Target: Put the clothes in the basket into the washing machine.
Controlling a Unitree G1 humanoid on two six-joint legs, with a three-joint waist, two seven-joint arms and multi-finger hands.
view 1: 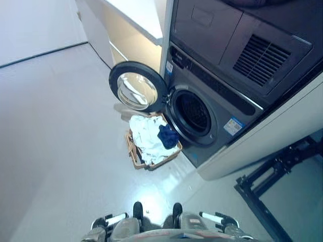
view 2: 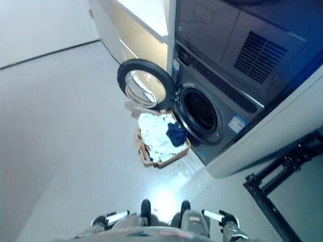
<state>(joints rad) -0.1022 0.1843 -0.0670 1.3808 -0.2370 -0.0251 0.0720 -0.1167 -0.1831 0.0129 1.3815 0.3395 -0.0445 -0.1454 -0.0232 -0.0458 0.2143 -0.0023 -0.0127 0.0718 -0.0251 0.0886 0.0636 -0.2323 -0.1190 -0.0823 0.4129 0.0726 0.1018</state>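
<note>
A brown wicker basket (view 1: 132,154) stands on the floor just in front of the grey washing machine (view 1: 222,106). It holds a heap of white clothes (view 1: 146,135) with a dark blue garment (view 1: 168,136) on the side nearest the machine. The machine's round door (view 1: 137,91) is swung open to the left, and the dark drum opening (view 1: 194,113) shows. My left hand (view 1: 103,222) and right hand (view 1: 224,221) show at the bottom edge, low and far from the basket, holding nothing that I can see.
A second grey appliance (view 1: 237,40) sits stacked on the washing machine. A white counter and cabinet (view 1: 133,20) stand behind the door. A black metal frame (view 1: 275,174) lies on the floor at the right. The door's shadow (view 1: 122,108) lies behind the basket.
</note>
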